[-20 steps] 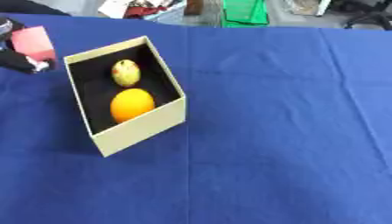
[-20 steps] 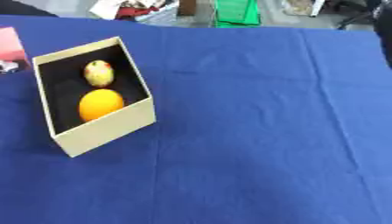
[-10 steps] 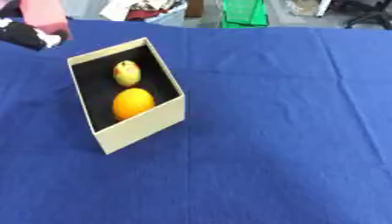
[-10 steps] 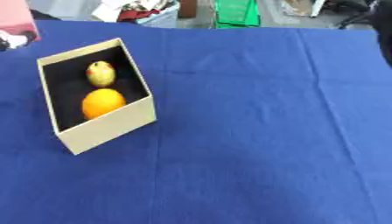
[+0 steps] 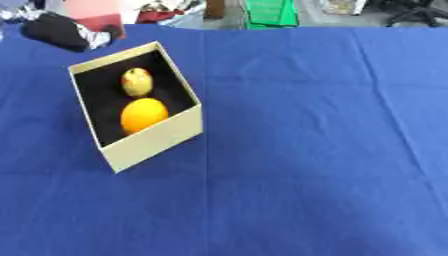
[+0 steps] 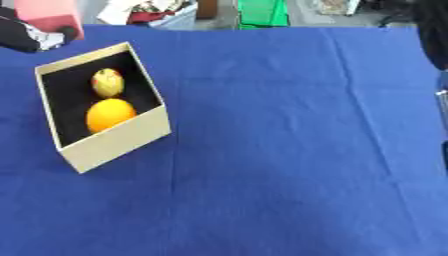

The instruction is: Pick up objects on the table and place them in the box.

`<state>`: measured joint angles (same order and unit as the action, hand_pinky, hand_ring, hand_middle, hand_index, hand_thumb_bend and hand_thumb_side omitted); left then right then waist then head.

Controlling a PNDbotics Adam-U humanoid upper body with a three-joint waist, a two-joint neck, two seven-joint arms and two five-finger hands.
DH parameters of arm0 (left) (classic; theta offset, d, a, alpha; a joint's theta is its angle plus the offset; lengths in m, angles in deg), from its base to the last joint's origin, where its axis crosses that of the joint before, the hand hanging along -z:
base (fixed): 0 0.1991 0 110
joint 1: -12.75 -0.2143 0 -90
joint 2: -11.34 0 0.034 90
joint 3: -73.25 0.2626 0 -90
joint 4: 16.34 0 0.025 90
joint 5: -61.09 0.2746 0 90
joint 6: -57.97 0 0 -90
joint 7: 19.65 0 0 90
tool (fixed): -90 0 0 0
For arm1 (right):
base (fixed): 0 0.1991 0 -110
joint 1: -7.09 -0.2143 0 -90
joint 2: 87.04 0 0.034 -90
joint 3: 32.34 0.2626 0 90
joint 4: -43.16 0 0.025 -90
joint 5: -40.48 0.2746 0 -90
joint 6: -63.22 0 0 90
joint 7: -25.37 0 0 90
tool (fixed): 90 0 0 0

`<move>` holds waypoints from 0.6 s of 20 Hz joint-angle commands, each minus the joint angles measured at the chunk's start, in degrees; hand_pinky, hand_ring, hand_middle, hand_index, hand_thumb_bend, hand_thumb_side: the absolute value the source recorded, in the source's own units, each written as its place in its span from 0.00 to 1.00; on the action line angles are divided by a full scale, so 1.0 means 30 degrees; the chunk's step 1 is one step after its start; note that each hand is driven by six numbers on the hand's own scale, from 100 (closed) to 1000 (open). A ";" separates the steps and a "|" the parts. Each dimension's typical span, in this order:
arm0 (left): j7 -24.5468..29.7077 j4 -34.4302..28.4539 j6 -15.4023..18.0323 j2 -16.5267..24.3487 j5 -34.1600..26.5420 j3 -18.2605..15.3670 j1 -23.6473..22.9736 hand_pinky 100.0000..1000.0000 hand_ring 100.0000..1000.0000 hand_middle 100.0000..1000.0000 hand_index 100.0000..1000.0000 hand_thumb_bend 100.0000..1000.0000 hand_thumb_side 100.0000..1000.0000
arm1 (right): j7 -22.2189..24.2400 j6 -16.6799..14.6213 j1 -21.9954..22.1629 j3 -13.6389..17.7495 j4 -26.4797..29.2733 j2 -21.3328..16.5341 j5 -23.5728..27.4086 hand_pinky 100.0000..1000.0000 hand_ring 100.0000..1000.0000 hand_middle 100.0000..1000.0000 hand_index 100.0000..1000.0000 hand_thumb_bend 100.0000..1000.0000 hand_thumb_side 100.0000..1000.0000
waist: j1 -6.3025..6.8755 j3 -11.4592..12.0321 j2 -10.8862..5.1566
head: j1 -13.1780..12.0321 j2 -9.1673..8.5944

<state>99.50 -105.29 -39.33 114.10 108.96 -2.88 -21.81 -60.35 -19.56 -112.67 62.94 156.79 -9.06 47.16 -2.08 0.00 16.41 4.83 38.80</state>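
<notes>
Gripping a pink block, the left hand curls its fingers round it at eleven o'clock of the box.

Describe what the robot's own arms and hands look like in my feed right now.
Only the left hand shows clearly, at the top left corner: black, bulky and rounded, with silvery-white patches along its right edge. No cables or markings can be made out. A dark blurred shape at the right eye view's right edge may be the right arm; its hand is not visible.
</notes>
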 commanded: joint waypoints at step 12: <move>0.1617 -0.0688 -0.0261 -0.0375 -0.1658 0.0756 -0.0703 0.33 0.60 0.46 0.64 0.21 0.53 | -0.0030 -0.0027 -0.0478 0.0149 0.0319 -0.0178 0.0305 1.00 1.00 0.76 0.99 0.00 0.79 | -0.0096 0.0057 -0.0649 | 0.0450 0.0530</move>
<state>103.97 -106.42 -40.16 112.25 104.19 -0.38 -24.76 -60.41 -19.48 -113.21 62.92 156.79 -8.62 47.69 -2.39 0.11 15.87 6.02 39.82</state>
